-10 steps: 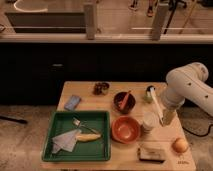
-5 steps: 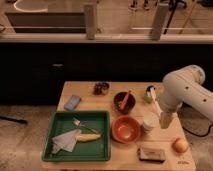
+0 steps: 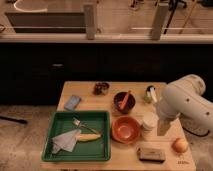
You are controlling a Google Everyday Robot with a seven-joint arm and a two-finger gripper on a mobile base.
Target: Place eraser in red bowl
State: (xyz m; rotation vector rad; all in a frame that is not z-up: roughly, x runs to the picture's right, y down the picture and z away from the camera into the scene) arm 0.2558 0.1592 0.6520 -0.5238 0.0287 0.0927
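Observation:
The eraser (image 3: pixel 151 153), a small pale-topped block with a dark base, lies near the table's front edge. The red bowl (image 3: pixel 125 130) sits just left of it and a little farther back, wide, shallow and holding nothing. My gripper (image 3: pixel 163 127) hangs from the bulky white arm (image 3: pixel 186 102) at the right. It points down beside the white cup (image 3: pixel 148 121), above and slightly behind the eraser. It is open and holds nothing.
A round yellowish fruit (image 3: pixel 179 145) lies right of the eraser. A dark maroon bowl (image 3: pixel 124 101) with an orange stick stands behind the red bowl. A green tray (image 3: pixel 59 118) with cloth, fork and banana fills the left. A blue item (image 3: pixel 72 102), small dark cup (image 3: pixel 101 88) and bottle (image 3: pixel 150 93) stand farther back.
The arm has swung forward and a little lower, bringing the gripper closer to the front right of the table. The objects have not moved.

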